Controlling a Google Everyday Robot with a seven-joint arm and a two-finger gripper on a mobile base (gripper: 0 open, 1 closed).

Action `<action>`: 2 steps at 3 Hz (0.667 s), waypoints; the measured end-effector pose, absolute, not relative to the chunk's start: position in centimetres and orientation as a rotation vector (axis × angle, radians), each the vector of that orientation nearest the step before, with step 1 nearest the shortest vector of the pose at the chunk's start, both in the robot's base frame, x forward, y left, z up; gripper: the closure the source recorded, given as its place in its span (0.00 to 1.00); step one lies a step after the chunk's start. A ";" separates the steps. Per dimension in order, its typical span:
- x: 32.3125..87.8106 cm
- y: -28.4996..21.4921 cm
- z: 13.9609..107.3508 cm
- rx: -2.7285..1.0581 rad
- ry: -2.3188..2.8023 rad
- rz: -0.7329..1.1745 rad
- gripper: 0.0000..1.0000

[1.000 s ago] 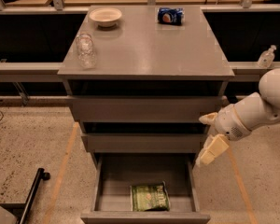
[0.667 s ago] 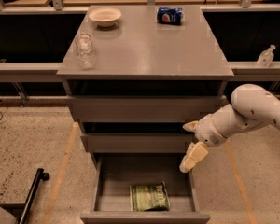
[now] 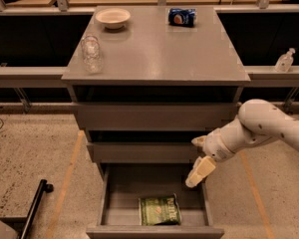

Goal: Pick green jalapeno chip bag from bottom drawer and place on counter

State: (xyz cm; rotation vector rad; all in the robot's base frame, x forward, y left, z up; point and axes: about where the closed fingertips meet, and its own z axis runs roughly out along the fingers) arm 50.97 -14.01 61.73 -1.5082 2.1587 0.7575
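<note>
The green jalapeno chip bag lies flat near the front of the open bottom drawer, which is pulled out below two closed grey drawers. My gripper hangs on the white arm from the right, over the drawer's right rear corner, above and to the right of the bag and apart from it. Its cream fingers are spread and hold nothing. The counter is the grey top of the cabinet.
On the counter stand a white bowl at back left, a blue can at back right and a clear plastic bottle at left. Another bottle stands on the right ledge. A black bar lies on the floor at left.
My gripper and arm have moved left and slightly down, from beside the cabinet's right edge to over the open drawer's right rear. The bag has not moved.
</note>
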 end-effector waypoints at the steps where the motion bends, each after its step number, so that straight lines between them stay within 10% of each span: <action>1: 51.5 -12.7 57.0 -1.475 2.187 0.778 0.00; 2: 52.0 -11.8 52.4 -1.457 2.232 0.755 0.00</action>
